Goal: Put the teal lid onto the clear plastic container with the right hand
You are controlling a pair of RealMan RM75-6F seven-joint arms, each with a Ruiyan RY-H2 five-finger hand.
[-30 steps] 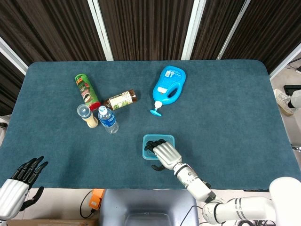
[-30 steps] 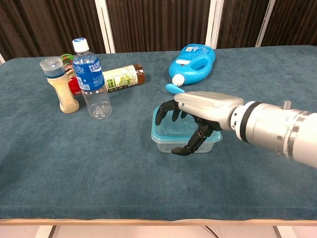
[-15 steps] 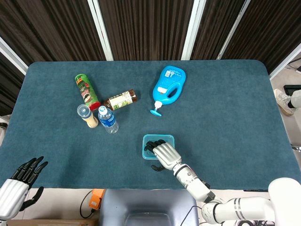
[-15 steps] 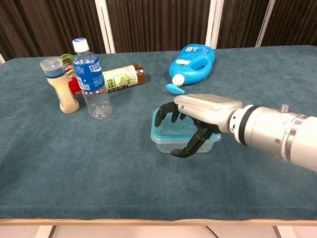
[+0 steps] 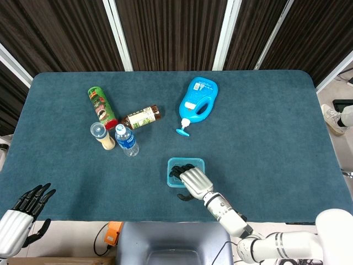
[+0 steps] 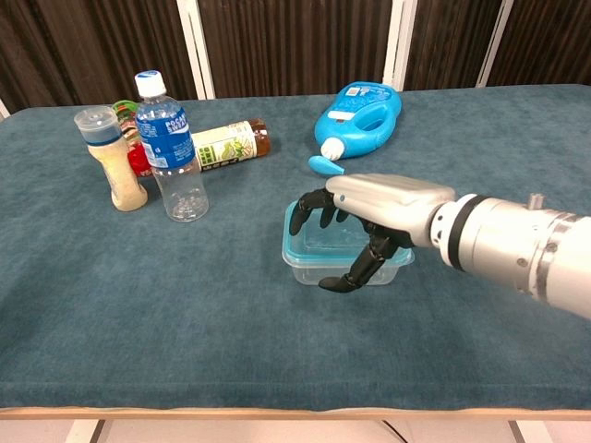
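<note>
My right hand (image 6: 369, 221) lies over the lid (image 6: 314, 247), which already sits on the container (image 6: 305, 269) at the near middle of the table (image 6: 231, 314). My fingers (image 6: 309, 208) curl down over the far rim and the thumb hangs at the near wall — whether they press or only touch I cannot tell. The lid looks laid, perhaps not snapped. I should push straight down, evenly, then work round the rim, and keep the box from sliding toward 12 o'clock, where the blue jug (image 6: 360, 113) lies. My left hand (image 5: 25, 207) idles — fingers spread, holding nothing — at 8 o'clock
</note>
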